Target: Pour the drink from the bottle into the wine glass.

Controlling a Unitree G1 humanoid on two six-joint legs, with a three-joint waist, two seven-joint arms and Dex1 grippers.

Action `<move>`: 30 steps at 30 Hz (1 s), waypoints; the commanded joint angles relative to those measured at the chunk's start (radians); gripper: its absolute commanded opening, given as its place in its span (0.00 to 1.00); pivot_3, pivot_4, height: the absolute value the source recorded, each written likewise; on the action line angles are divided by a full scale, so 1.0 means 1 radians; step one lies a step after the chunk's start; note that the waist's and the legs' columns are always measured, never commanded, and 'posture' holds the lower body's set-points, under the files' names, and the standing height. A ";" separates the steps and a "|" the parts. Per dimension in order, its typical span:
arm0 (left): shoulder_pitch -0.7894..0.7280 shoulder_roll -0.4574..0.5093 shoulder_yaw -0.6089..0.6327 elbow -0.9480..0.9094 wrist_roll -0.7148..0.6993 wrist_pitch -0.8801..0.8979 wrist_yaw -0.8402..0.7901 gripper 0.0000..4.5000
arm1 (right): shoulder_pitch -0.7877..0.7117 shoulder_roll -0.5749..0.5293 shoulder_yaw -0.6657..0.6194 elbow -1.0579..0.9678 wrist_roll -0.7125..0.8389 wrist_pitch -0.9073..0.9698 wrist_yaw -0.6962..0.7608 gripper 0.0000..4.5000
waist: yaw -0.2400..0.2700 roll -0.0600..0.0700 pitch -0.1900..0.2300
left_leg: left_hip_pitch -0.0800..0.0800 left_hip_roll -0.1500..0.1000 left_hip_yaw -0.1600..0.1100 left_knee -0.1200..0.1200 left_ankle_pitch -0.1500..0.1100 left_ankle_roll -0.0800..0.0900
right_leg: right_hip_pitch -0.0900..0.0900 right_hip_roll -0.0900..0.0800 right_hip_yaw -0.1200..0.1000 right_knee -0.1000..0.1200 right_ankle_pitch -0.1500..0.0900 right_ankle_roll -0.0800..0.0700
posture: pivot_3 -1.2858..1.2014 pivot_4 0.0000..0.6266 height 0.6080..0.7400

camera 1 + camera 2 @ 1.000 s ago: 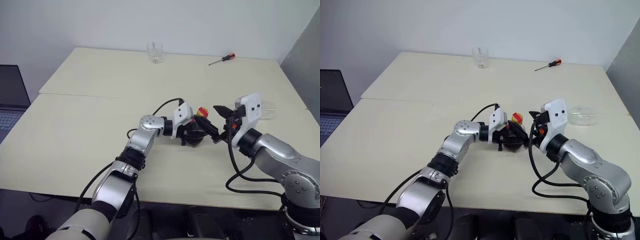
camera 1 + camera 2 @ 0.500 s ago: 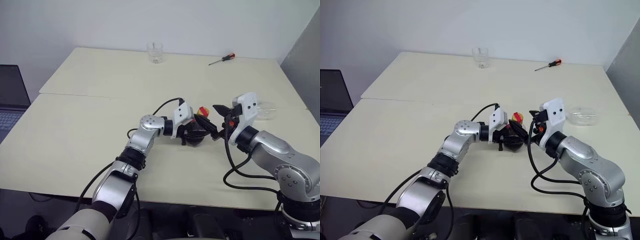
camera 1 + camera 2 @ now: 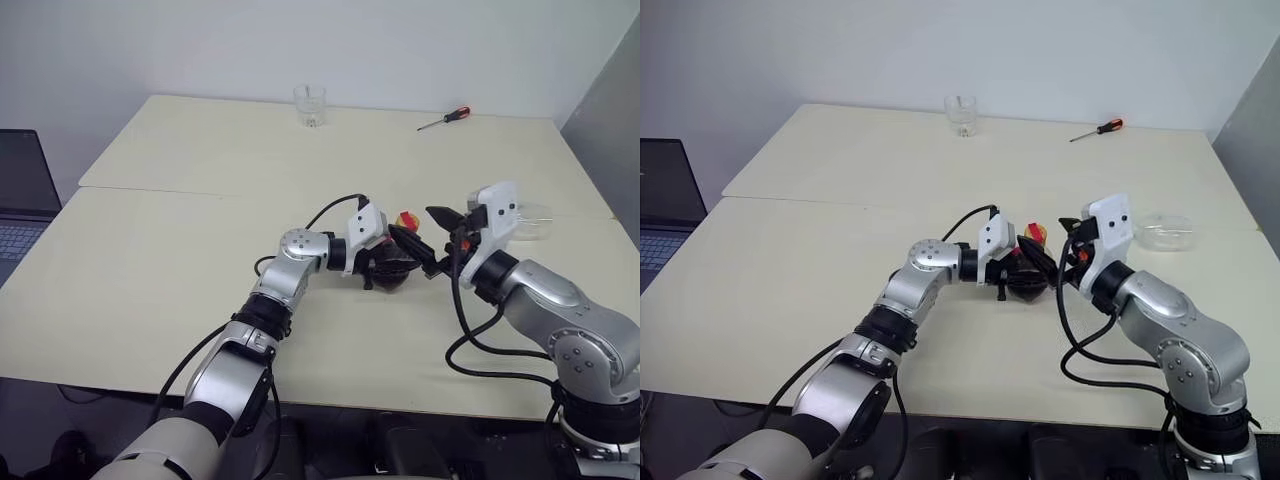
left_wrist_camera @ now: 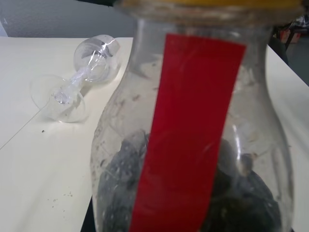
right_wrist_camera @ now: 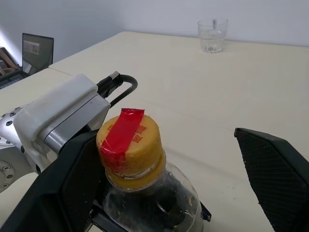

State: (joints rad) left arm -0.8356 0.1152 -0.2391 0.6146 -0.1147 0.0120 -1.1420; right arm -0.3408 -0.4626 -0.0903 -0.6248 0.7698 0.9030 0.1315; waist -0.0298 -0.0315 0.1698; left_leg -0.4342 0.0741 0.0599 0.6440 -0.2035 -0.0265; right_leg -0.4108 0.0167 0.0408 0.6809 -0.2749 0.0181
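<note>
The bottle [image 3: 392,268] stands upright near the middle of the tabletop [image 3: 180,230], a little toward my side, and my left pincer [image 3: 385,262] is clamped on its rounded body, with the dark drink [image 4: 241,193] low in it, behind the red label strip [image 4: 188,130]. Over the last second that grip has not shifted. What changed is on the other side: my right wrist has rolled and drawn in slightly, so my right pincer [image 5: 164,188] now sits at the bottle's neck with its fingers spread wide apart, one at roughly nine o'clock of the yellow cap [image 5: 129,139] and the other well off at three o'clock, neither touching it as far as I can see. The cap, with its red tape [image 5: 123,126], is still on, so I judge I am lining up to close on it and twist it off; nothing can pour until that is done. The wine glass [image 4: 79,79] lies on its side at about two o'clock from the bottle, beyond my right wrist, so it will need standing up first. The short tumbler [image 3: 309,105] at eleven o'clock on the far edge and the red-handled screwdriver [image 3: 444,119] at one o'clock have stayed put. The risk I see is the bottle turning in my left grip when I twist the cap.
</note>
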 commanded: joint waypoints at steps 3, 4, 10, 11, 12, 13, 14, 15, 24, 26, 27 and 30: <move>-0.018 -0.002 0.010 -0.043 -0.012 -0.021 0.004 0.28 | -0.003 -0.007 -0.038 -0.050 0.024 -0.006 0.023 0.96 | 0.000 0.000 0.000 | 0.000 0.000 0.000 0.000 0.000 0.000 | 0.000 0.000 0.000 0.000 0.000 0.000 | 0.52 0.24 1.00; -0.019 -0.002 0.010 -0.042 -0.011 -0.021 0.005 0.28 | -0.004 -0.005 -0.036 -0.053 0.028 -0.005 0.027 0.92 | 0.000 0.000 0.000 | 0.000 0.000 0.000 0.000 0.000 0.000 | 0.000 0.000 0.000 0.000 0.000 0.000 | 0.52 0.24 1.00; -0.017 -0.003 0.011 -0.036 -0.008 -0.030 0.015 0.28 | -0.009 0.000 -0.017 -0.075 0.054 0.004 0.038 0.49 | 0.000 0.000 0.000 | 0.000 0.000 0.000 0.000 0.000 0.000 | 0.000 0.000 0.000 0.000 0.000 0.000 | 0.52 0.24 1.00; -0.017 -0.002 0.011 -0.036 -0.008 -0.030 0.016 0.28 | -0.010 0.001 -0.013 -0.077 0.057 0.006 0.038 0.41 | 0.000 0.000 0.000 | 0.000 0.000 0.000 0.000 0.000 0.000 | 0.000 0.000 0.000 0.000 0.000 0.000 | 0.52 0.24 1.00; -0.016 -0.001 0.011 -0.035 -0.008 -0.030 0.017 0.28 | -0.013 0.002 -0.009 -0.078 0.060 0.007 0.041 0.32 | 0.000 0.000 0.000 | 0.000 0.000 0.000 0.000 0.000 0.000 | 0.000 0.000 0.000 0.000 0.000 0.000 | 0.52 0.24 1.00; -0.016 0.000 0.011 -0.035 -0.008 -0.030 0.018 0.28 | -0.015 0.003 -0.007 -0.078 0.063 0.007 0.044 0.25 | 0.000 0.000 0.000 | 0.000 0.000 0.000 0.000 0.000 0.000 | 0.000 0.000 0.000 0.000 0.000 0.000 | 0.52 0.24 1.00; -0.014 0.002 0.012 -0.038 -0.009 -0.029 0.019 0.28 | -0.016 0.004 -0.005 -0.081 0.065 0.008 0.045 0.23 | 0.000 0.000 0.000 | 0.000 0.000 0.000 0.000 0.000 0.000 | 0.000 0.000 0.000 0.000 0.000 0.000 | 0.52 0.24 1.00; -0.012 0.003 0.012 -0.041 -0.009 -0.028 0.020 0.28 | -0.017 0.004 -0.004 -0.083 0.066 0.008 0.047 0.22 | 0.000 0.000 0.000 | 0.000 0.000 0.000 0.000 0.000 0.000 | 0.000 0.000 0.000 0.000 0.000 0.000 | 0.52 0.24 1.00; -0.007 0.010 0.013 -0.043 -0.009 -0.027 0.025 0.28 | -0.026 -0.004 -0.030 -0.070 0.066 -0.004 0.055 0.00 | 0.001 0.000 0.000 | 0.000 0.000 0.000 0.000 0.000 0.000 | 0.000 0.000 0.000 0.000 0.000 0.000 | 0.52 0.24 1.00; -0.007 0.012 0.013 -0.042 -0.008 -0.028 0.025 0.28 | -0.026 -0.006 -0.050 -0.064 0.070 -0.010 0.054 0.00 | 0.001 0.000 0.000 | 0.000 0.000 0.000 0.000 0.000 0.000 | 0.000 0.000 0.000 0.000 0.000 0.000 | 0.52 0.24 1.00; -0.006 0.012 0.013 -0.042 -0.008 -0.027 0.025 0.28 | -0.024 -0.011 -0.059 -0.063 0.073 -0.012 0.057 0.00 | 0.001 0.000 0.000 | 0.000 0.000 0.000 0.000 0.000 0.000 | 0.000 0.000 0.000 0.000 0.000 0.000 | 0.52 0.24 1.00; -0.004 0.013 0.012 -0.044 -0.008 -0.026 0.026 0.28 | -0.015 -0.027 -0.081 -0.063 0.076 -0.010 0.062 0.00 | 0.001 0.000 0.000 | 0.000 0.000 0.000 0.000 0.000 0.000 | 0.000 0.000 0.000 0.000 0.000 0.000 | 0.52 0.24 1.00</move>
State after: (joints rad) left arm -0.8314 0.1325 -0.2366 0.6143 -0.1117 0.0093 -1.1215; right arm -0.3481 -0.4773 -0.1395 -0.6686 0.8343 0.9093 0.1816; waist -0.0292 -0.0316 0.1698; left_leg -0.4343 0.0740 0.0599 0.6441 -0.2035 -0.0265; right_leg -0.4108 0.0166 0.0407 0.6809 -0.2749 0.0181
